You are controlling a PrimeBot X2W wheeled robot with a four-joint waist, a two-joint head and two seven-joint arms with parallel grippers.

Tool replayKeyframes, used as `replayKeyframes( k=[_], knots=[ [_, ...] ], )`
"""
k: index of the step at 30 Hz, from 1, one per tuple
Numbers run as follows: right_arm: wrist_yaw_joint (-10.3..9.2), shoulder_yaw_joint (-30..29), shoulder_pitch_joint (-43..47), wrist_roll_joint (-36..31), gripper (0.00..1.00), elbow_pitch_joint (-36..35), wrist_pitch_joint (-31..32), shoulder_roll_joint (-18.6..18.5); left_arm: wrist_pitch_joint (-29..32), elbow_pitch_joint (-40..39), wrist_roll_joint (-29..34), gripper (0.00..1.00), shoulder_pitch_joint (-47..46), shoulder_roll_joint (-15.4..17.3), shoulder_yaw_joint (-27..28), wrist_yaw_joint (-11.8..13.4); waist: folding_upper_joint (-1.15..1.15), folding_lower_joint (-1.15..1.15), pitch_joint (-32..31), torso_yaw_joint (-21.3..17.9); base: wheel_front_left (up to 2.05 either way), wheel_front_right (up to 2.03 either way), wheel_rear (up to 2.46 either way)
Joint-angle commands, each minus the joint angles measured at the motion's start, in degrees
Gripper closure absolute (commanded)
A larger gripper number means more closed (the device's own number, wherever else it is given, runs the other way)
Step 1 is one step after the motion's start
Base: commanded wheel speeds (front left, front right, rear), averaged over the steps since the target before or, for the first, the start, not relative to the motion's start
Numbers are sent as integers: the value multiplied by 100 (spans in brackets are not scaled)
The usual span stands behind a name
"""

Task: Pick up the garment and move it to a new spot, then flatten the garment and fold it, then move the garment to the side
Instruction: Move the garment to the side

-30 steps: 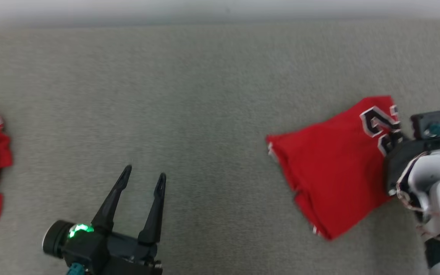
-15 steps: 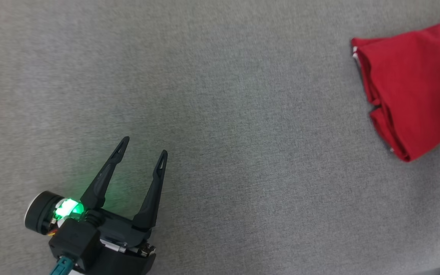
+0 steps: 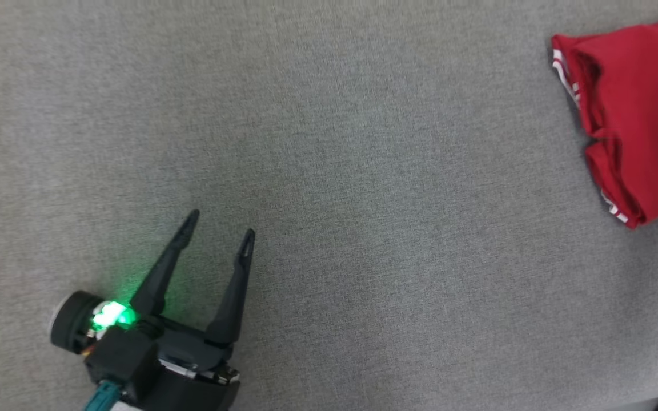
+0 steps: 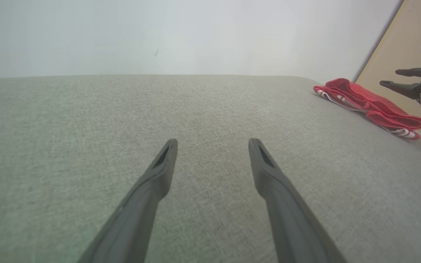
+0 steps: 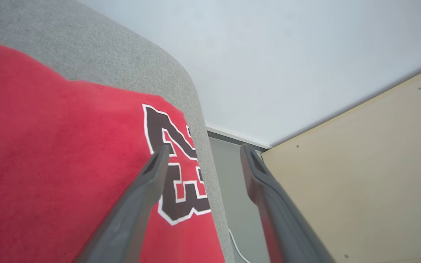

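The left gripper (image 3: pixel 220 224) and the right gripper (image 5: pixel 205 147) both have their fingers spread wide.

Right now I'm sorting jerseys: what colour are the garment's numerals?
Black numerals, outlined white, on the red garment; right wrist view shows best.

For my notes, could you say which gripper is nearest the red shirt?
The right gripper, poised at the edge of the shirt; the left gripper is far across the grey surface.
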Motion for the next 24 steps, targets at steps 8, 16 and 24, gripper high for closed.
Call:
replayKeyframes(
  k=[8, 16, 24],
  knots=[
    [-12, -100, 844, 371, 0, -502, 17, 441, -90, 477, -139, 0, 233, -249, 20, 44, -1, 0, -1107, 414, 0, 0, 0],
    [-13, 54, 2321, 1691, 0, -1725, 27, 1255, -92, 675, -217, 0, 963, -505, 705, 126, -1, 0, -2505, 766, 0, 0, 0],
    [-12, 358, 3790, 2427, 0, -2885, 265, 1992, -94, 839, -174, 0, 1617, -684, 1466, 112, -1, 0, -3407, 943, 0, 0, 0]
  ],
)
